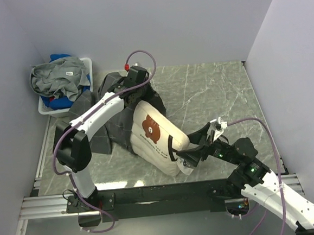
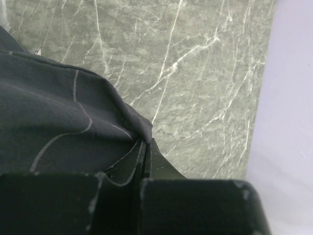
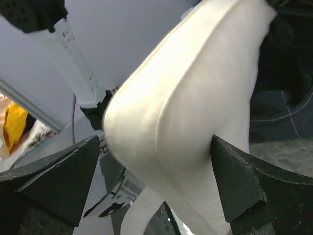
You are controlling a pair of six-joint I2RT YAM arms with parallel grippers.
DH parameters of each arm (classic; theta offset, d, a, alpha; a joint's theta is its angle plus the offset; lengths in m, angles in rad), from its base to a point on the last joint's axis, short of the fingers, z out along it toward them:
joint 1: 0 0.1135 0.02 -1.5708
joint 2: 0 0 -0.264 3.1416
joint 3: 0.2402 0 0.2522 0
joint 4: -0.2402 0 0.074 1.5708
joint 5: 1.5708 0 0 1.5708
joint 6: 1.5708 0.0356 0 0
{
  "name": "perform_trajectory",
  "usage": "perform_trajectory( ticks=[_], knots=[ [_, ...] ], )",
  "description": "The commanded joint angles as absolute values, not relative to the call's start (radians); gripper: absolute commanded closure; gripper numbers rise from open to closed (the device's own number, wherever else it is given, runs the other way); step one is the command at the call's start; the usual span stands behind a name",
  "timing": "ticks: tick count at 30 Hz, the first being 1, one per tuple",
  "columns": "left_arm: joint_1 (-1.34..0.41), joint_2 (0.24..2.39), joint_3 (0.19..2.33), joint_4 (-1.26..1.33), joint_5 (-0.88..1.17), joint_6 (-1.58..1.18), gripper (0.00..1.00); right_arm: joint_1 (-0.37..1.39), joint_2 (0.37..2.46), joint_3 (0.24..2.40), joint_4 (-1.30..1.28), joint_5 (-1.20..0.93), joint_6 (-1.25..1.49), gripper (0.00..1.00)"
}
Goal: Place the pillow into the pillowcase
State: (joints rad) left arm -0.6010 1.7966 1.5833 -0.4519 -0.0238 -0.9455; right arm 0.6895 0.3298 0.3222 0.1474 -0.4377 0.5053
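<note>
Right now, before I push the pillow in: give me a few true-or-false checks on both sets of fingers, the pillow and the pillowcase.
1. The left fingers are shut on the pillowcase fabric. True.
2. The right fingers are pinched shut. False: they stand wide, with the pillow between them.
3. The pillow is wholly inside the pillowcase. False: most of it, bear face included, lies outside.
4. A basket of clothes sits at the far left corner. True.

The soft cream-white rectangular pillow (image 1: 153,137) carries a line of dark print (image 1: 150,143) at 7 o'clock of its brown bear face (image 1: 151,129), too small to read.
</note>
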Motion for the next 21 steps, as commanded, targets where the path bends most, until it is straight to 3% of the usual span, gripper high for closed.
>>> perform_trajectory(
  ticks=[1, 9, 18, 19, 21],
  knots=[
    [-0.598, 1.835, 1.603, -0.456, -0.035, -0.922, 0.99, 0.753, 0.330, 0.368, 0.150, -0.402, 0.485, 0.00],
    [-0.598, 1.818, 1.588, -0.443, -0.028, -0.928, 0.99, 0.775, 0.386, 0.338, 0.104, -0.292, 0.485, 0.00],
    [-0.661, 1.747, 1.526, -0.408, -0.035, -0.960, 0.99, 0.784, 0.633, 0.183, 0.377, -0.080, 0.704, 0.00],
    [-0.679, 1.730, 1.517, -0.400, -0.041, -0.963, 0.99, 0.784, 0.649, 0.170, 0.426, -0.066, 0.719, 0.01],
    [-0.696, 1.715, 1.488, -0.387, -0.041, -0.973, 0.99, 0.782, 0.675, 0.170, 0.445, -0.016, 0.756, 0.12]
  ],
)
